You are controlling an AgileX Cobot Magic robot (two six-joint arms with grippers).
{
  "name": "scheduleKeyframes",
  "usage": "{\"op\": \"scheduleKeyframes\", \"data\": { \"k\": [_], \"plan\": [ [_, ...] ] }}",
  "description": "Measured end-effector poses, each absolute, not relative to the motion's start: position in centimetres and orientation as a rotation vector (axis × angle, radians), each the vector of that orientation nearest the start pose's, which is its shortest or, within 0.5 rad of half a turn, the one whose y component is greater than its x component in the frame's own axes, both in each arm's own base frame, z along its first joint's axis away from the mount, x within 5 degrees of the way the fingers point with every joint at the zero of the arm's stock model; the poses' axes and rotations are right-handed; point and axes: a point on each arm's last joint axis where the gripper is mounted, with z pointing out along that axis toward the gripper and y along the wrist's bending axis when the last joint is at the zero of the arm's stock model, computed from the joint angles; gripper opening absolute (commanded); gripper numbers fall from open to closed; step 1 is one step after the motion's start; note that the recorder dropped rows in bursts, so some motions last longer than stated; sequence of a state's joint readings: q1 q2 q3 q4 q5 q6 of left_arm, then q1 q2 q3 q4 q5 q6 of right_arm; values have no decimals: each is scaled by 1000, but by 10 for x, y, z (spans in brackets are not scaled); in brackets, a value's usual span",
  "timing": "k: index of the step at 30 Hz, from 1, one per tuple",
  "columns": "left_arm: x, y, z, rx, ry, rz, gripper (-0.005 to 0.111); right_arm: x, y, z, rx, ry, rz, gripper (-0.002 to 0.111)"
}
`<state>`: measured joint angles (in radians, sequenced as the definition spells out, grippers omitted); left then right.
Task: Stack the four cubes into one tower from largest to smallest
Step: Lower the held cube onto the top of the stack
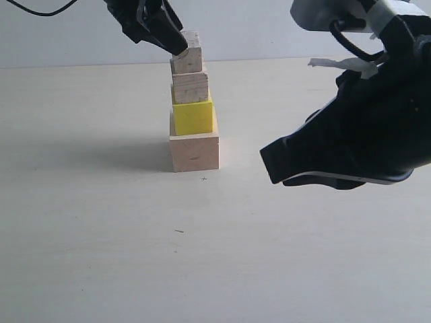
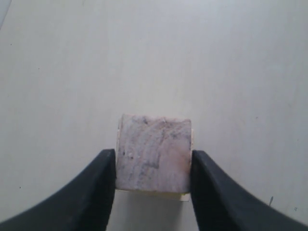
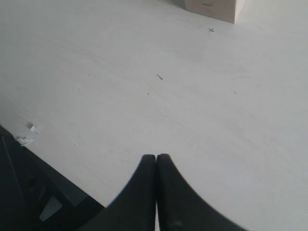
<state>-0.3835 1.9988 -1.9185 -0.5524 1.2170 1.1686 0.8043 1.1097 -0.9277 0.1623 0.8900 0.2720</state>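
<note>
The tower stands mid-table: the large pale wooden cube (image 1: 194, 152) at the base, the yellow cube (image 1: 192, 116) on it, then the grained wooden cube (image 1: 190, 87). The smallest wooden cube (image 1: 188, 53) is on top, slightly tilted, right at the grained cube's upper face; I cannot tell whether they touch. My left gripper (image 1: 179, 46) comes down from the upper left and is shut on this top cube (image 2: 154, 155), a finger pressed on each side. My right gripper (image 1: 271, 168) hangs to the right of the tower, shut and empty, with its fingertips (image 3: 149, 160) pressed together.
A corner of the large cube (image 3: 211, 7) shows in the right wrist view, with a small pen cross (image 3: 211, 30) beside it. The pale table (image 1: 101, 256) ends at a front edge near a scrap of white tape (image 3: 26, 135).
</note>
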Motion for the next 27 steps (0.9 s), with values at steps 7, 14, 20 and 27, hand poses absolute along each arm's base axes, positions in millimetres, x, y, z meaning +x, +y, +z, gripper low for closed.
{"op": "scheduleKeyframes", "data": {
  "k": [7, 14, 20, 27],
  "plan": [
    [386, -204, 315, 1704, 1918, -494, 60, 138, 160, 316, -616, 2584, 590, 0],
    [387, -204, 312, 1714, 1927, -494, 63, 138, 160, 316, -616, 2584, 590, 0],
    [387, -204, 311, 1715, 1929, -495, 63, 138, 160, 316, -616, 2584, 590, 0],
    [390, -204, 311, 1694, 1920, -457, 63, 138, 160, 316, -616, 2584, 590, 0]
  ]
}}
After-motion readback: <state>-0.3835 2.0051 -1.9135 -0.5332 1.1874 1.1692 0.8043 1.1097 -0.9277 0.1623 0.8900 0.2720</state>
